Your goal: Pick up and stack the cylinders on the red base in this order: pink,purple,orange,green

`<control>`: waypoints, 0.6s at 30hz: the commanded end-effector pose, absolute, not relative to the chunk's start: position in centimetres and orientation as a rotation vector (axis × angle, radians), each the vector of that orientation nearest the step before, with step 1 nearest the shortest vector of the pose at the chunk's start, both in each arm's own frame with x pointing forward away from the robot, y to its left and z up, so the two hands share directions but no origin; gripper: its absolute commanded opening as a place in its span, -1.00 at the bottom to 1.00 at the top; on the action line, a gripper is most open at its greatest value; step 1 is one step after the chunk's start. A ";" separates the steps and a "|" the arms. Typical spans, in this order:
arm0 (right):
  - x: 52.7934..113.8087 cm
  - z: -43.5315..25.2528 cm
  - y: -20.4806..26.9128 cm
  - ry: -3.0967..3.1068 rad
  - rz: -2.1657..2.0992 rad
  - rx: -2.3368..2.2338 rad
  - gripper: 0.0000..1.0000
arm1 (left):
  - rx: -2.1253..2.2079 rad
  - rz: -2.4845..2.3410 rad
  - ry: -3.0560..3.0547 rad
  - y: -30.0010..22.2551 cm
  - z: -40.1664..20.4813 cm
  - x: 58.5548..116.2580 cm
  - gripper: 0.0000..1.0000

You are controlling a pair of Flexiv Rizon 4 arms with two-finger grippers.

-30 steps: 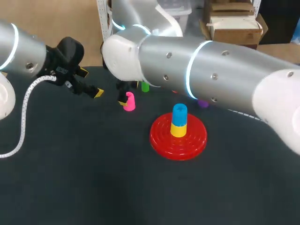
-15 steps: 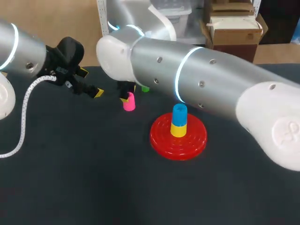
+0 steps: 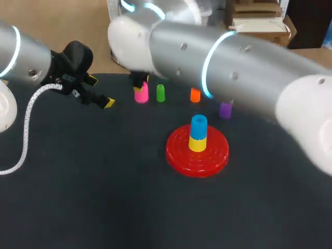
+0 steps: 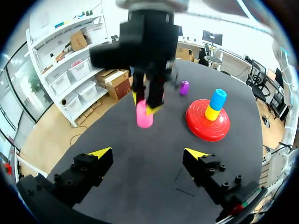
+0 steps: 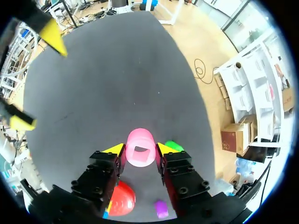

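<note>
Pink cylinder (image 5: 140, 148) sits squeezed between the right jaws, touching both.

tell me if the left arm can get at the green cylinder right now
Probably not directly. The right tool, shut on the pink cylinder, sits between the open left tool and the green cylinder just beyond it. It would likely have to come round them.

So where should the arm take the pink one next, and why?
Probably swing it over above the red base. The right gripper is shut on the pink cylinder, off beside the green cylinder, and pink goes on first.
</note>
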State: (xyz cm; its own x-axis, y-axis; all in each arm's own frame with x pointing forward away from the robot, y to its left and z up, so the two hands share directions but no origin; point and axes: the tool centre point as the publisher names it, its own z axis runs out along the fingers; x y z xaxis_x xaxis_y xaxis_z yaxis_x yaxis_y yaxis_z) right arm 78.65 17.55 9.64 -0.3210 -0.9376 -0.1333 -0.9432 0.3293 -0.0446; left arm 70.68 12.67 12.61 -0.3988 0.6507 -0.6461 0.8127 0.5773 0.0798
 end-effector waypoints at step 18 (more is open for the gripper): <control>65.8 16.5 1.8 2.366 0.132 -1.391 -1.00 | 1.161 -0.327 2.169 12.7 12.6 70.7 1.00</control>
